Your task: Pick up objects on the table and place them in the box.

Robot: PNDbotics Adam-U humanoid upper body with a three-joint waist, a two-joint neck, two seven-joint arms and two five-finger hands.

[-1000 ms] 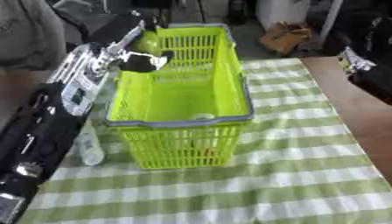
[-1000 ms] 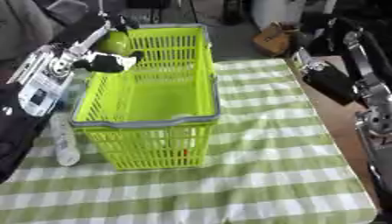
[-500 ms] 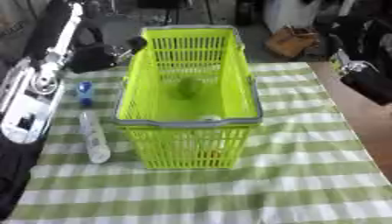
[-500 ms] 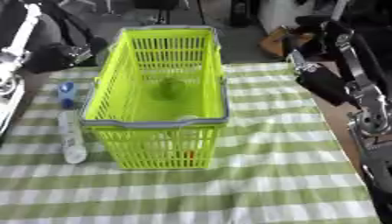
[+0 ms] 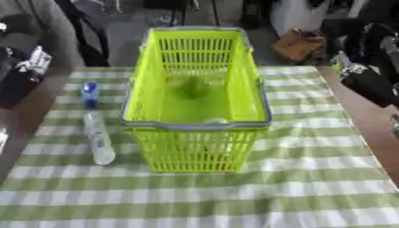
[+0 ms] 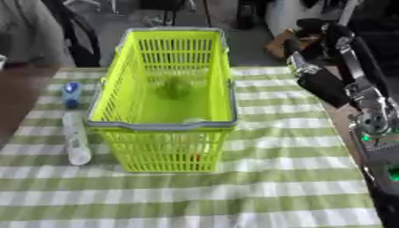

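A lime green basket (image 6: 124,125) stands in the middle of the checked tablecloth. A round green object (image 6: 173,88) lies inside it on the floor, toward the back. Through the front wall I see a small reddish thing (image 6: 195,157). Left of the basket lie a small blue bottle (image 6: 71,93) and a long clear bottle (image 6: 75,139). My left hand (image 5: 31,64) is far off at the left edge, away from the basket. My right hand (image 6: 302,67) hangs beside the basket's back right corner, apart from it, with the black forearm running down to the right.
The green and white checked cloth (image 6: 265,187) covers the table, whose brown edge (image 5: 366,129) shows at the right. A cardboard box (image 5: 296,43) and dark furniture sit on the floor beyond the far edge.
My left hand held the green object at the basket's back left rim, then drew back to the left edge. The green object now lies in the basket. The camera has also shifted.
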